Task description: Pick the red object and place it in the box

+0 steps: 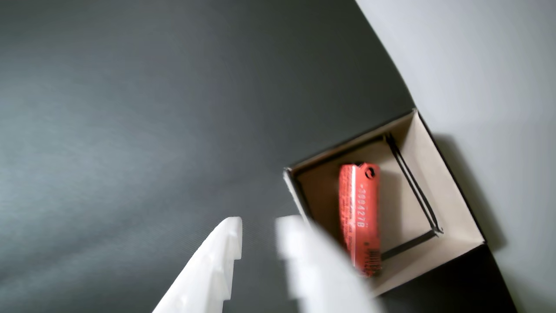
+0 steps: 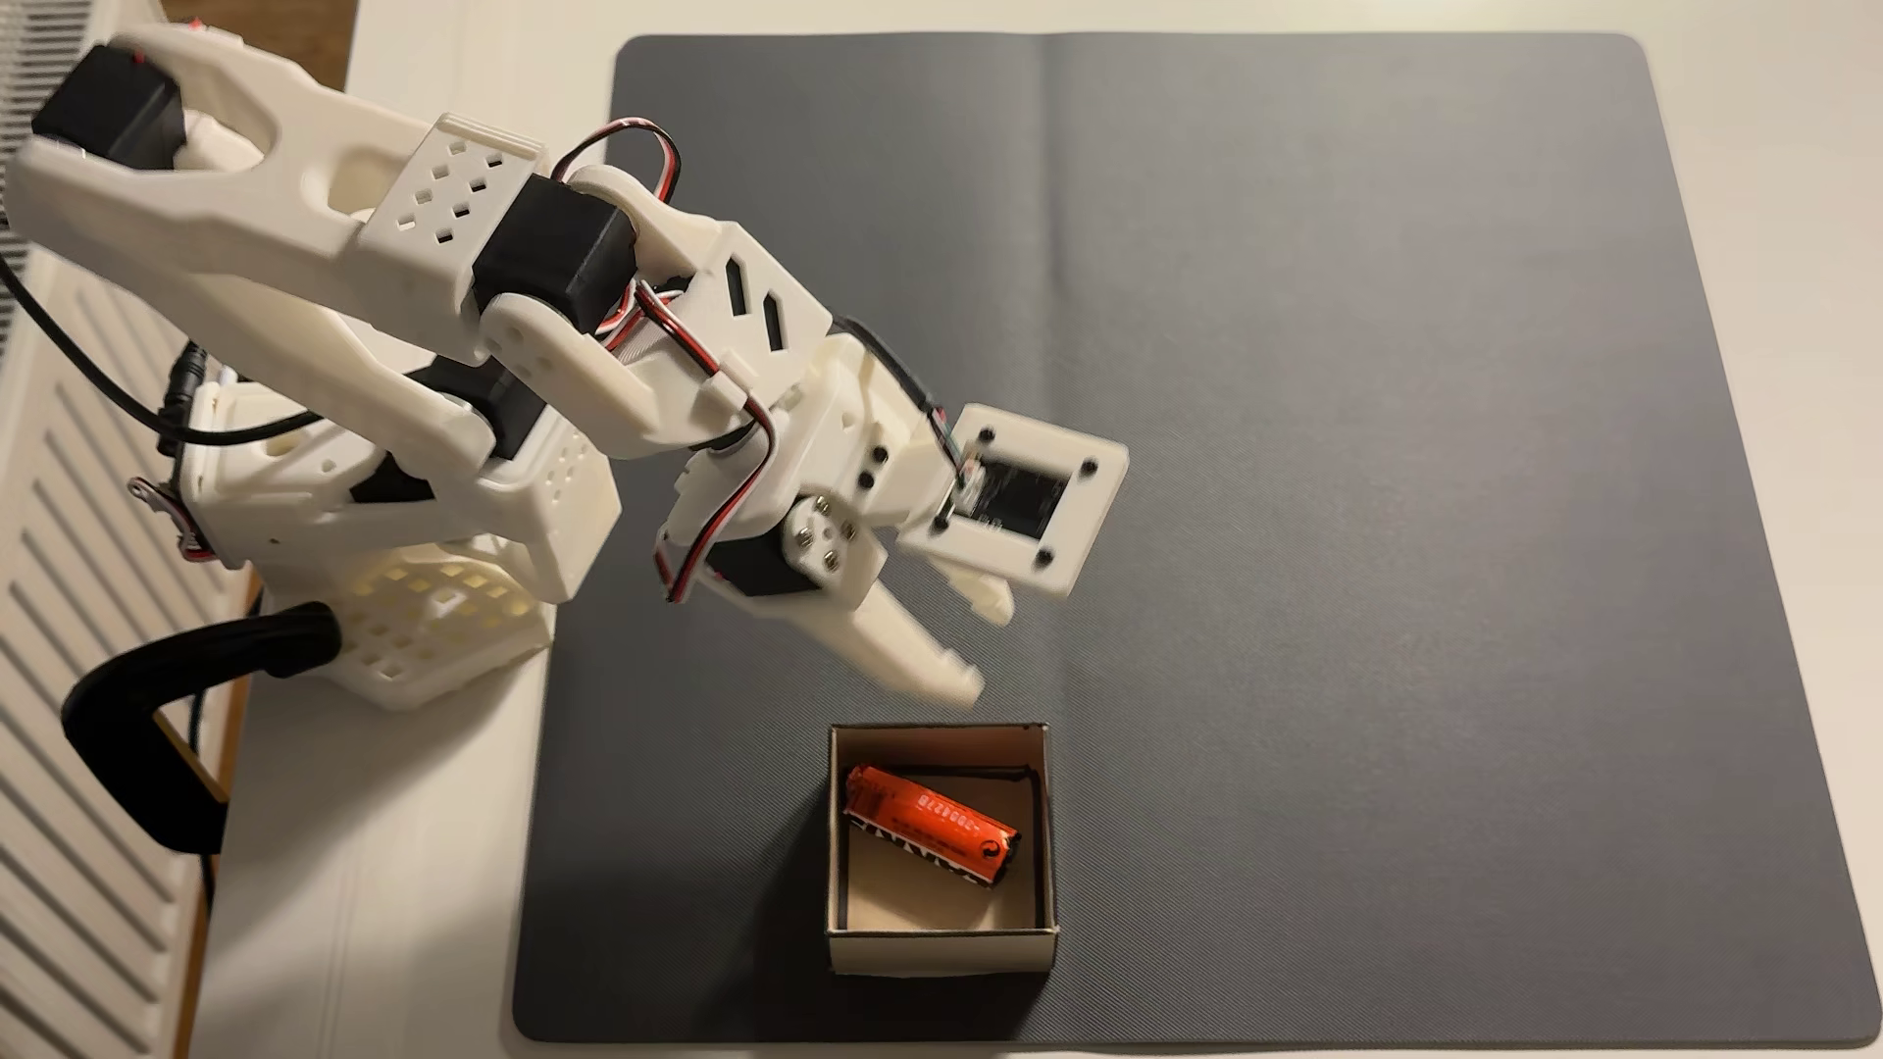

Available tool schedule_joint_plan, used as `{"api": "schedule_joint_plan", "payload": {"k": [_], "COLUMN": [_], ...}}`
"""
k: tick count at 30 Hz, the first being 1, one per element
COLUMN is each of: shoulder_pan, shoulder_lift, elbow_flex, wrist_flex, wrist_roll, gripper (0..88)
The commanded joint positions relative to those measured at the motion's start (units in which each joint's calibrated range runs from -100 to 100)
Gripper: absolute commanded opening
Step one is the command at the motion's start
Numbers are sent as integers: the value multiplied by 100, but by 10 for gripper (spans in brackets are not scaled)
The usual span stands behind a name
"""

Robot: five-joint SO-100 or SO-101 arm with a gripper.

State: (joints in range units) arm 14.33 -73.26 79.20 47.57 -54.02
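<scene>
The red object [image 2: 930,825] lies on its side inside the box [image 2: 939,947], slanted across the tan floor. In the wrist view the red object [image 1: 359,215] rests lengthwise in the box [image 1: 438,182], its lower end partly covered by one blurred finger. My white gripper [image 2: 983,647] hovers above the mat just beyond the box's far wall, apart from the box. Its two fingers are nearly closed with nothing between them. In the wrist view the gripper [image 1: 260,234] reaches in from the bottom edge, to the left of the box.
A dark grey mat [image 2: 1376,407] covers most of the white table [image 2: 387,866]. The box stands near the mat's front edge. The arm's base [image 2: 408,530] and a black clamp [image 2: 153,733] sit at the left, beside a white slatted panel [image 2: 61,611].
</scene>
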Motion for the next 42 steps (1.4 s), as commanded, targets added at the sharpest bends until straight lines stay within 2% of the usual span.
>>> {"api": "schedule_joint_plan", "payload": {"k": [1, 12, 19, 42], "shoulder_pan": [-186, -958, -1269, -1269], "shoulder_lift": [-624, -2674, -2589, -2572], "elbow_flex": [-205, 275, 339, 2053], "wrist_flex": [340, 1607, 1799, 1834], "wrist_roll": [-53, -63, -63, -53], "gripper": [11, 7, 7, 7]}}
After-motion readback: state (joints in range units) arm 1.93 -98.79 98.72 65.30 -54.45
